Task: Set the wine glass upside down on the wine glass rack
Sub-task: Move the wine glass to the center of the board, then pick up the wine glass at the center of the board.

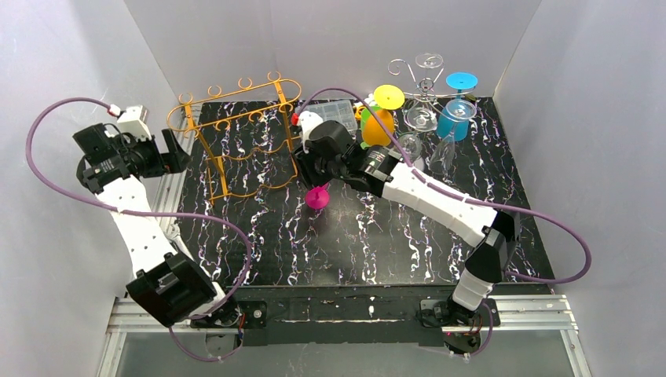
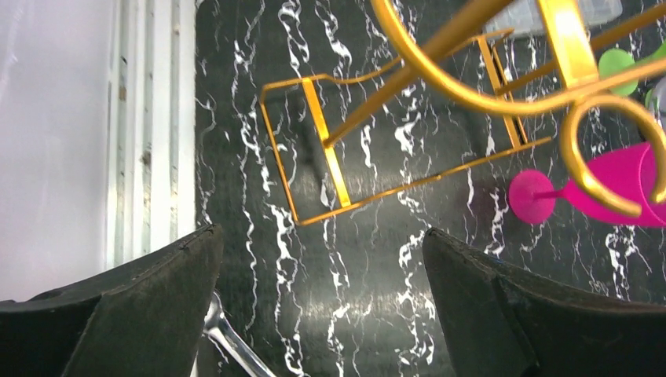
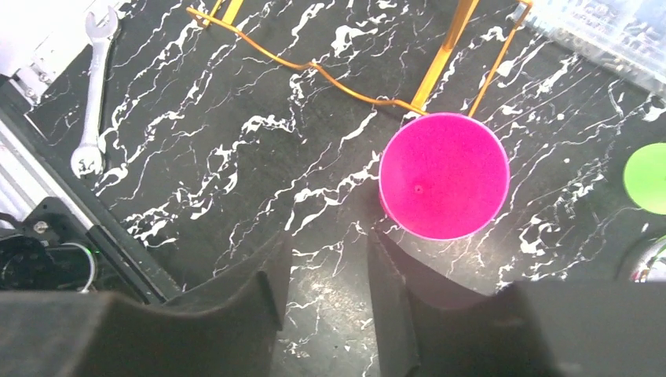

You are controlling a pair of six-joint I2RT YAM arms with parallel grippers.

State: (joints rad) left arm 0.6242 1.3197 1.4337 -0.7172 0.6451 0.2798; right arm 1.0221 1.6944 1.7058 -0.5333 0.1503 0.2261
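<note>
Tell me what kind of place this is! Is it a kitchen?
Probably not a kitchen, more likely a robot test bench. Two robot arms are bolted at the edge of a black marbled table, plain white walls box it in, and a gold wine glass rack stands on it.

The worktop (image 1: 369, 251) is that black faux-marble stuff with white veins, smooth with a soft sheen. The rack (image 2: 567, 43) is gold-coloured metal wire and strip, properly shiny. The pink glass (image 3: 444, 174) looks like opaque plastic, smooth, more satin than glossy. The wrench (image 3: 96, 86) is bare bright metal. The fingers (image 2: 141, 306) on the left end effector (image 2: 320, 236) are black, dead matt and a bit grainy. The arm shells (image 1: 440, 200) look like smooth white plastic, and the clear glasses (image 1: 421, 118) at the back are glossy.
</note>
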